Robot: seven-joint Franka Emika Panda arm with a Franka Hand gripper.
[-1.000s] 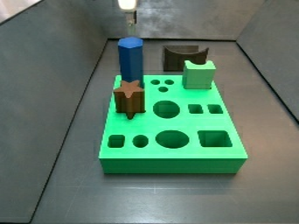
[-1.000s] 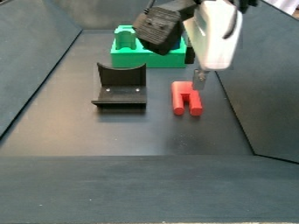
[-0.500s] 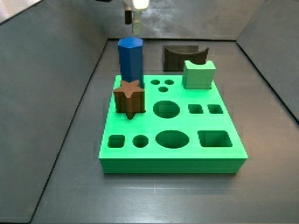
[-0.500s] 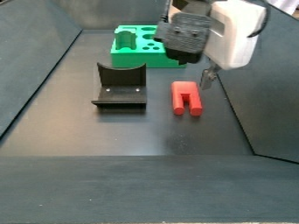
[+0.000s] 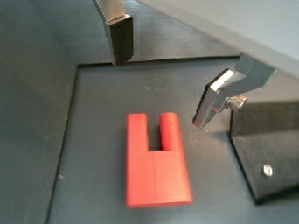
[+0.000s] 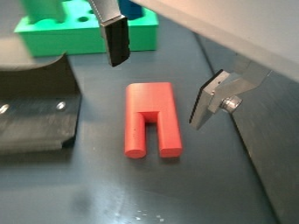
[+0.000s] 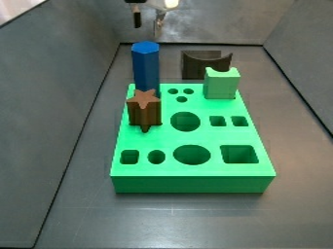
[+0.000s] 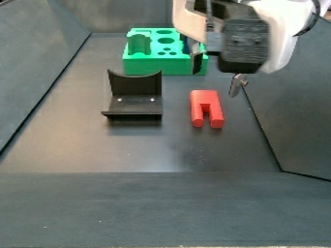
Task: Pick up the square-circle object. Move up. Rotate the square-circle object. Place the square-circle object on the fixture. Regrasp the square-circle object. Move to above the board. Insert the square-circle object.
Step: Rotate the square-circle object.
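The square-circle object (image 8: pixel 206 107) is a small red peg with a blocky end and two prongs, lying flat on the dark floor (image 5: pixel 156 171) (image 6: pixel 152 118). My gripper (image 8: pixel 220 79) hangs above it, open, with nothing between its fingers. In both wrist views the silver fingers (image 5: pixel 121 39) (image 6: pixel 207 101) stand wide apart, clear of the peg. The dark fixture (image 8: pixel 132 95) stands beside the peg (image 6: pixel 35 114) (image 5: pixel 274 149). Further off lies the green board (image 8: pixel 162 50) (image 7: pixel 196 170). In a side view the gripper (image 7: pixel 146 8) and the fixture show behind the board, and the peg is hidden.
On the board stand a tall blue prism (image 7: pixel 144 66), a brown star peg (image 7: pixel 143 109) and a pale green notched block (image 7: pixel 223 81). Grey walls slope up round the dark floor on both sides.
My gripper has turned in place over the red peg, staying open. The peg, fixture and board have not moved.
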